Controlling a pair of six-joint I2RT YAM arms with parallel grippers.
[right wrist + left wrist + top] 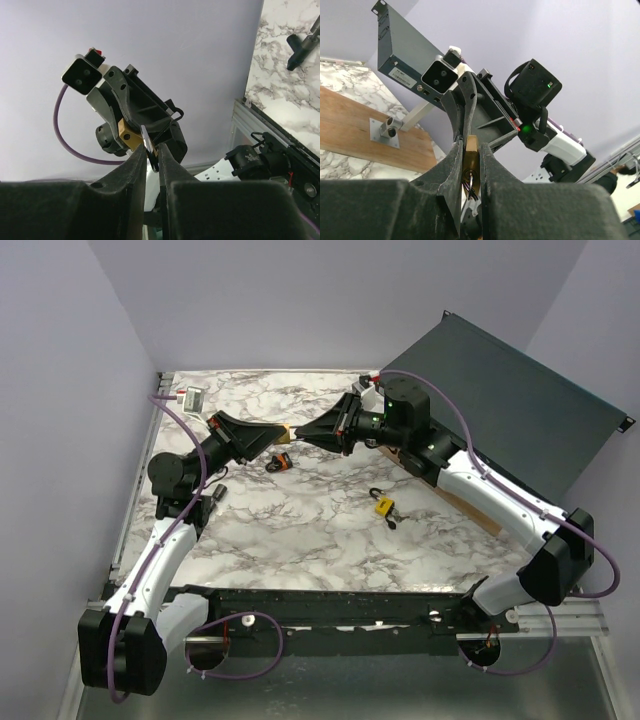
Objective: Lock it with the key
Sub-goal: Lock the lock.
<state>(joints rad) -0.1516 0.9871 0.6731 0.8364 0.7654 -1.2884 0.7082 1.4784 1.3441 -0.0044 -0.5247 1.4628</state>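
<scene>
Left fingers (451,167) pinching brass padlock (471,159), held mid-air over white marble-pattern bench (300,540). Right fingers (134,172) clamped on flat silver key (149,146), key tip at brass padlock; can't tell if inserted. Arms meet nose to nose above far-left bench area. Small yellow padlock (383,505) lies on bench, well apart.

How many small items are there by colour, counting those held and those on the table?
Brass padlock, in the left gripper: 1
Silver key, in the right gripper: 1
Yellow padlock, on the table: 1
Orange-and-black item, on the table: 1
Black T-shaped item, on the table: 1
Total: 5
</scene>
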